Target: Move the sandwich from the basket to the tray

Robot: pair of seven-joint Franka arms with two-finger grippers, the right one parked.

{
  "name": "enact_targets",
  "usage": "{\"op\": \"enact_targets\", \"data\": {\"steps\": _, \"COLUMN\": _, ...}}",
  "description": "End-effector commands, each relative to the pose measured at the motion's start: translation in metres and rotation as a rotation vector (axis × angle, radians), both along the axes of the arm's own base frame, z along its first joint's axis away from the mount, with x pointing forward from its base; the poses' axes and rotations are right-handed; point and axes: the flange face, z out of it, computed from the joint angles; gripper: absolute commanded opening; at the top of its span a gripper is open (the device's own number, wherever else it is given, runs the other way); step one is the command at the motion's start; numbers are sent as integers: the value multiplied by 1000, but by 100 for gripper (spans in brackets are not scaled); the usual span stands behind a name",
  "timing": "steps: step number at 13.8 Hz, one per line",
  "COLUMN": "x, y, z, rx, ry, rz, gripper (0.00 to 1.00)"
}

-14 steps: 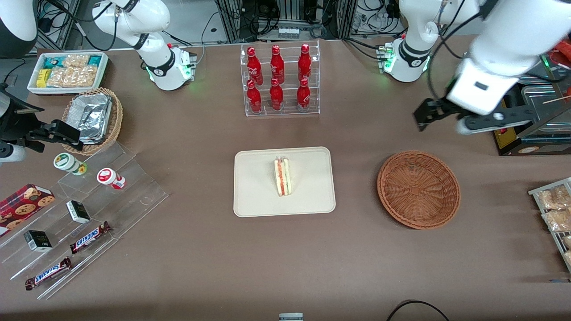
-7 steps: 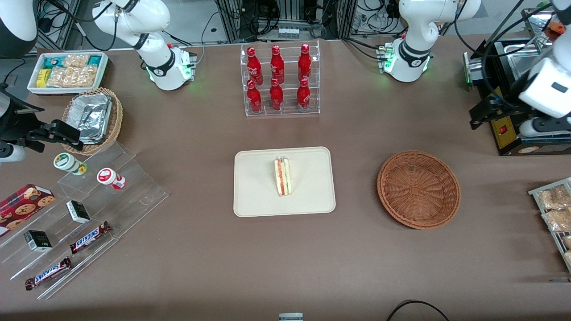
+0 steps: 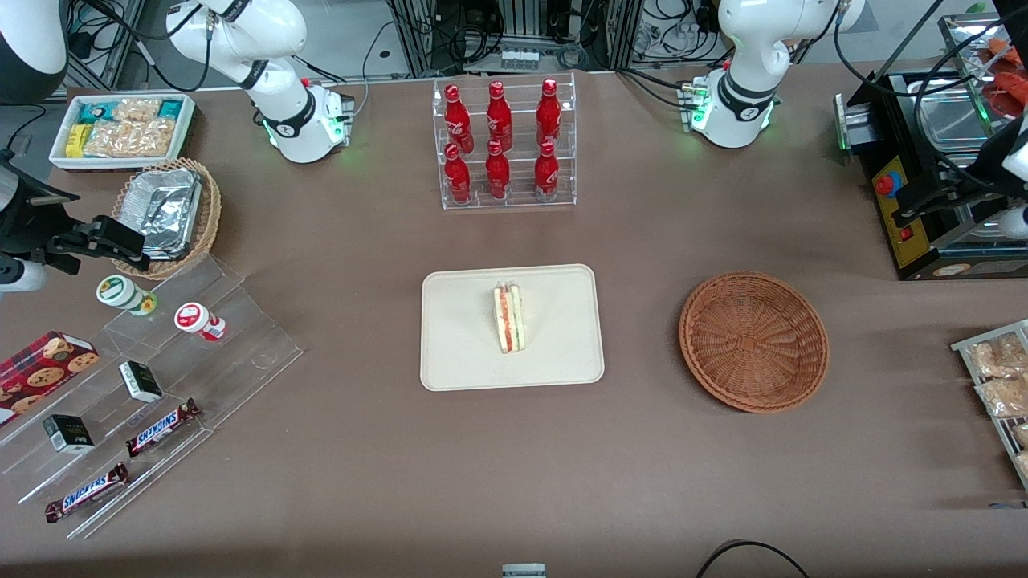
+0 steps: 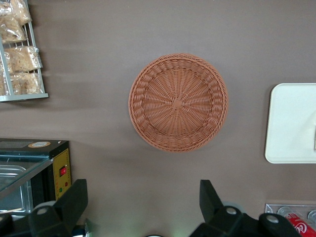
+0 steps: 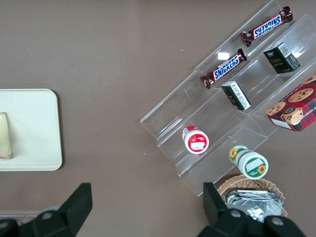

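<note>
The sandwich point(image 3: 509, 319) stands on its edge in the middle of the cream tray point(image 3: 466, 337), pale bread with a red and green filling. The reddish-brown wicker basket point(image 3: 753, 341) sits beside the tray, toward the working arm's end, with nothing in it. My left gripper point(image 3: 915, 205) hangs high near the black machine, farther from the front camera than the basket. Its wrist camera looks straight down on the basket point(image 4: 178, 102) and one end of the tray point(image 4: 291, 123). The gripper point(image 4: 142, 190) is open and nothing is between its fingers point(image 4: 76, 192).
A clear rack of red bottles point(image 3: 503, 144) stands farther back than the tray. A black machine point(image 3: 923, 233) and a wire rack of snack bags point(image 3: 1000, 385) sit at the working arm's end. Acrylic steps with candy bars point(image 3: 161, 425), a tan foil-tray basket point(image 3: 169, 213) and a white snack bin point(image 3: 120, 128) fill the parked arm's end.
My left gripper has swung away from above the table toward the working arm's end, over the black machine. The sandwich, tray and basket have not moved.
</note>
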Motion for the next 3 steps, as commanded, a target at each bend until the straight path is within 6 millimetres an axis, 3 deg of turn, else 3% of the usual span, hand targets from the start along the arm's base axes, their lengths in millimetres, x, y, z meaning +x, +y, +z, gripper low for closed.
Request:
{"op": "enact_targets", "data": {"steps": 1, "x": -5, "y": 3, "z": 9, "rx": 4, "ry": 7, "rz": -15, "gripper": 100}}
{"op": "enact_targets", "data": {"steps": 3, "x": -4, "y": 4, "z": 5, "rx": 4, "ry": 15, "rz": -12, "gripper": 100}}
